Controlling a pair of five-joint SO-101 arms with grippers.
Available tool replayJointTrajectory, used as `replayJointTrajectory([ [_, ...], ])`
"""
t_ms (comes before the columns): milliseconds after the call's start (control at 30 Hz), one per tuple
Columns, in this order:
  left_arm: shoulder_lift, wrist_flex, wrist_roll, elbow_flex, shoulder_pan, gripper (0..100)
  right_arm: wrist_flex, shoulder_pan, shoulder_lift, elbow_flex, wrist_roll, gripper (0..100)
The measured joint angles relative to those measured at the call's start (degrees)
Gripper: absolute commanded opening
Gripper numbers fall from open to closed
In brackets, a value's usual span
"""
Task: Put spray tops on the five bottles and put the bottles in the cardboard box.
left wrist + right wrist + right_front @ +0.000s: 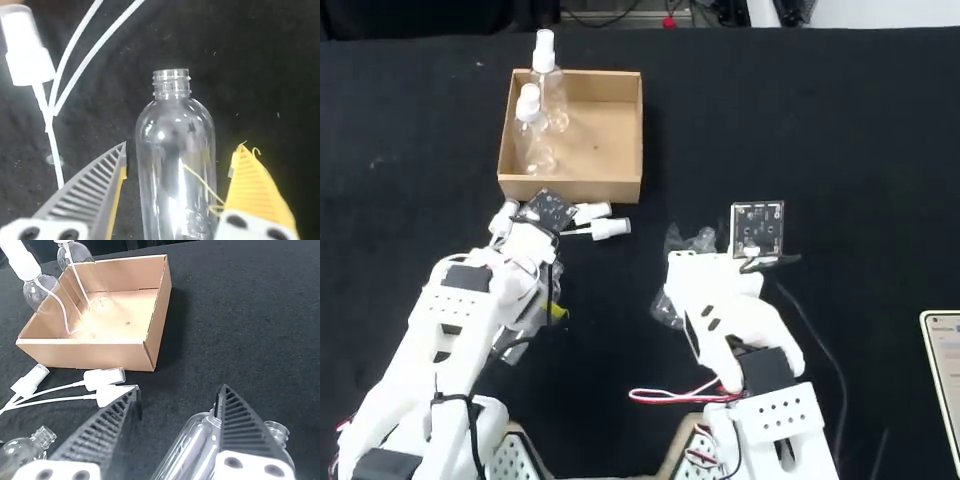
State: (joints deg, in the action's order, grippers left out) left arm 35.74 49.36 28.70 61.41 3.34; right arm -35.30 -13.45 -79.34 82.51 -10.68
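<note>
Two capped bottles [546, 95] upright in the cardboard box [570, 188], one behind the other along the wall on the left arm's side, white spray tops seated on their necks. Just outside the box's near wall, three loose spray tops [592, 211] flat on the black cloth [860, 150], close together, thin dip tubes trailing. Near those, an open bottle [172, 115] lying on the cloth between the fingers of the left gripper [182, 146], bare threaded neck pointing away from the wrist, one loose top off to the side of it. Left claw moderately spread, grey ribbed finger on one flank and yellow finger on the other, a sliver of dark cloth visible between each finger and the bottle, so straddling rather than clamping. A loop of yellow thread [200, 182] across the bottle's body by the yellow finger. Over at the right gripper [178, 388], claw part open and gripping nothing, raised over the cloth and facing the box. A second open bottle [192, 445] on its side just beside the inner edge of one finger; a third open bottle [277, 432] just beyond that same finger, neck alone showing. At the right arm's base, red and white wires [670, 393]; at the table's far right edge, a white-framed screen [942, 365].
</note>
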Motion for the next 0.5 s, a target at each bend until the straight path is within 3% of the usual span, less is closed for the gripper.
replayJointTrajectory([
  [267,-16.3,10.0,-3.2,-15.9,-2.8,32,0.0,0.0,0.0,0.0,0.0,23.7],
  [500,-21.5,7.6,-5.3,-18.7,-2.7,32,0.0,0.0,0.0,0.0,0.0,23.7],
])
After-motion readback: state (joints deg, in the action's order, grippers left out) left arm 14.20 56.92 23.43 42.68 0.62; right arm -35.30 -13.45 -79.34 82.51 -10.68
